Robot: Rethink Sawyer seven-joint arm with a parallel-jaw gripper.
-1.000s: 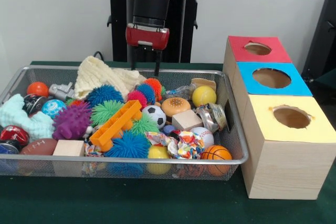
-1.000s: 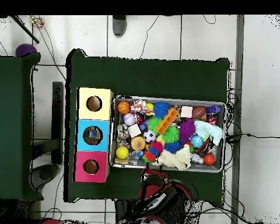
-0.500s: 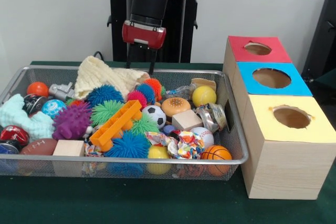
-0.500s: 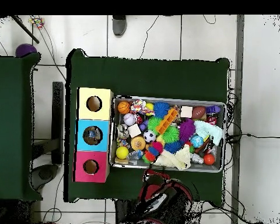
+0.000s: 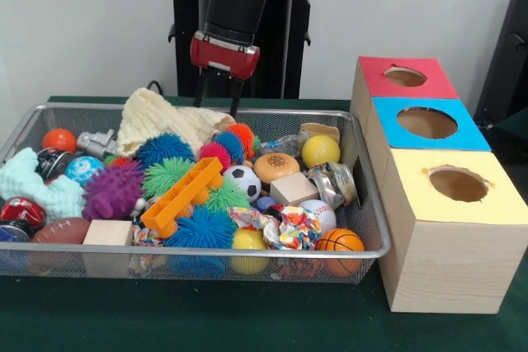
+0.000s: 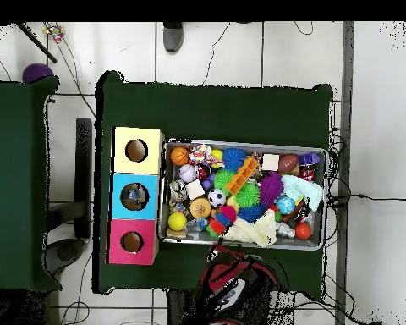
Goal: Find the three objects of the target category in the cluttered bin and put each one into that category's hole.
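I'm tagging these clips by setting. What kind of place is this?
Probably a robotics lab set up for a sorting test. A red arm's gripper hangs above a wire bin crammed with toys on a green-covered table, beside three wooden boxes with holes in their coloured tops. Cables trail over the tiled floor.

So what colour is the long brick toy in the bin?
Orange; the brick toy shows best in the front view.

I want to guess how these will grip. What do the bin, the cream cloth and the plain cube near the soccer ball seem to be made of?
The bin looks like metal wire mesh: see-through walls, shiny rim. The cream cloth looks like knitted or ribbed fabric, soft and matte, draped in folds. The cube looks like unfinished wood: pale tan, flat faces, sharp edges, though painted foam can't be ruled out.
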